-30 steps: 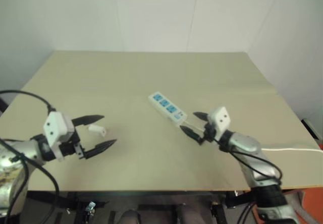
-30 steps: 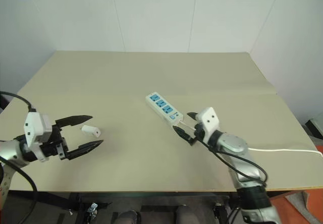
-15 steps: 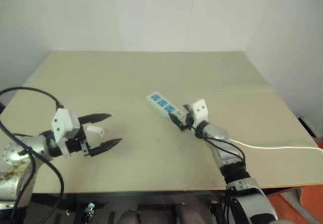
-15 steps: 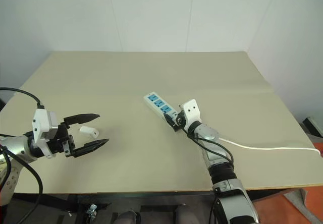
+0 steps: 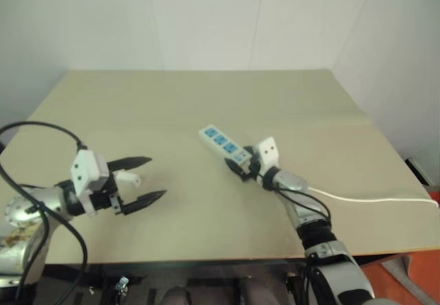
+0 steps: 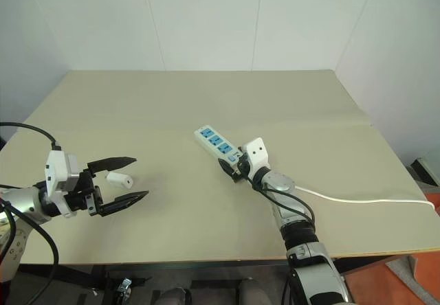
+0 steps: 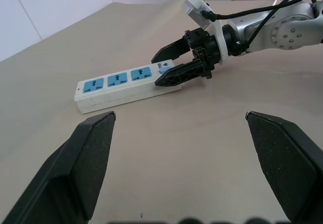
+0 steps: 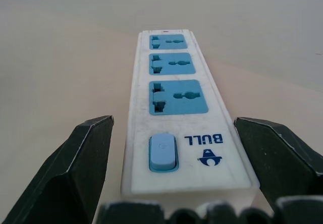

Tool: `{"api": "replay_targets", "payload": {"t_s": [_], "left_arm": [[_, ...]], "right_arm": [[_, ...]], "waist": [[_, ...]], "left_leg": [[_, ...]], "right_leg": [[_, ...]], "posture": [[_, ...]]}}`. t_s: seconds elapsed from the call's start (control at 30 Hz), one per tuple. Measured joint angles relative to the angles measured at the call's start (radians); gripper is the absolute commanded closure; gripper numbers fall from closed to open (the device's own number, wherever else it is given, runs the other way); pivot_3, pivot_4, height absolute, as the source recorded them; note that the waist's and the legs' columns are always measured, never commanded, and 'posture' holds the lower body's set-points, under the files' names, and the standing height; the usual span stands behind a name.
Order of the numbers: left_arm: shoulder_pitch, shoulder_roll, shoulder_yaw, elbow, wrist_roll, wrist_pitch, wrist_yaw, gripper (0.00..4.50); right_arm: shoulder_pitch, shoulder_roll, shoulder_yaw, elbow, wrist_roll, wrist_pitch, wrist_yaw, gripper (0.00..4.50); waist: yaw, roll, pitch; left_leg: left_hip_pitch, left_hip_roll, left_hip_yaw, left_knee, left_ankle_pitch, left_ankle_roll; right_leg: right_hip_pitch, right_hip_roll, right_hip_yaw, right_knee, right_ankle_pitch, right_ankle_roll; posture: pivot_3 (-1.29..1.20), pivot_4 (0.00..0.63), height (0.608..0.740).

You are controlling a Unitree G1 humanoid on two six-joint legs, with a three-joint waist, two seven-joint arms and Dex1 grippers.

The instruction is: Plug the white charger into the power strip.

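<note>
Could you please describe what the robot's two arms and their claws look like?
Both arms are silver metal with black joints and loose black cables. Each claw, left and right, has two pointed black fingers on a black base, topped by a white boxy camera housing.

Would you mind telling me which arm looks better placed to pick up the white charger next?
Left, probably. The left gripper stands open with the white charger lying on the table below its black fingers, while the right gripper is open around the switch end of the power strip.
</note>
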Motion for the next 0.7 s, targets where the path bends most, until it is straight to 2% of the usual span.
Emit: {"api": "replay_targets", "payload": {"t_s": [0.7], "left_arm": [[0.008,0.000,-0.002,-0.019,0.000,0.001,0.008,0.00]], "right_arm": [[-0.051,0.018,0.007,0.135,-0.039,-0.008,0.014,0.03]], "waist": [[-0.008,-0.001,-0.001]], "left_leg": [[0.002,0.000,0.000,0.000,0.000,0.000]], "right_leg": [[0.001,0.001,0.000,0.000,0.000,0.000]], "posture": [[0.00,0.150,0.740]]}}
